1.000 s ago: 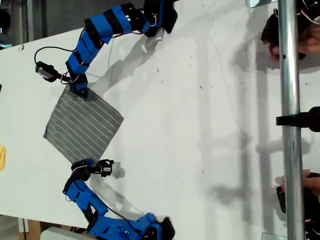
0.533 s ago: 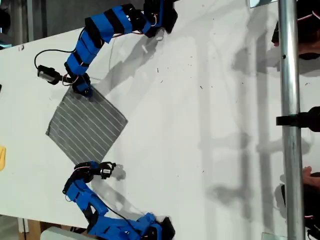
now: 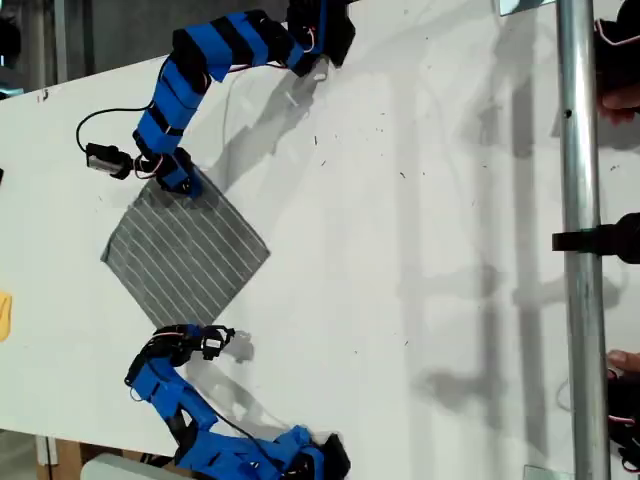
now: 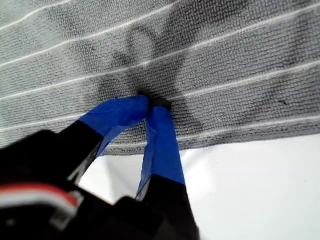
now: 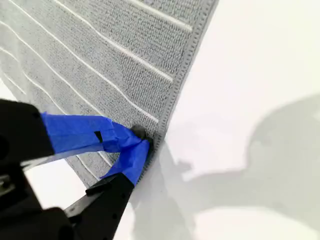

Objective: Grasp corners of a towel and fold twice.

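First grip: my first gripper (image 4: 150, 105) has its blue-taped jaws pressed together on a pinch of the towel (image 3: 186, 253), a little way in from the edge; the cloth puckers and darkens around the tips.
Second grip: my second gripper (image 5: 142, 142) is clamped on the hemmed edge of the same cloth, jaws together with only a thin bite of fabric between them.
Which arm is which: I cannot tell from the wrist views which arm in the exterior view carries which gripper.
Risk of slipping: the second bite looks shallow — judged from how close it sits to the hem, a quick pull could let the edge slide out and leave one side flat on the table (image 3: 420, 230).
Risk of a skewed fold: the two holds do not sit equally deep in the cloth, so if the arms travel unevenly the edges would likely land out of line.
Risk of dragging: a low lift would probably sweep the whole cloth across the table rather than fold it.
Where it lies: toward the exterior view's left, spread on the white table between the two blue arms, one corner (image 3: 185, 182) under an arm's gripper.
How it looks: grey, soft, ribbed weave, thin white parallel stripes — lying flat as a diamond, stitched hem along the rim.
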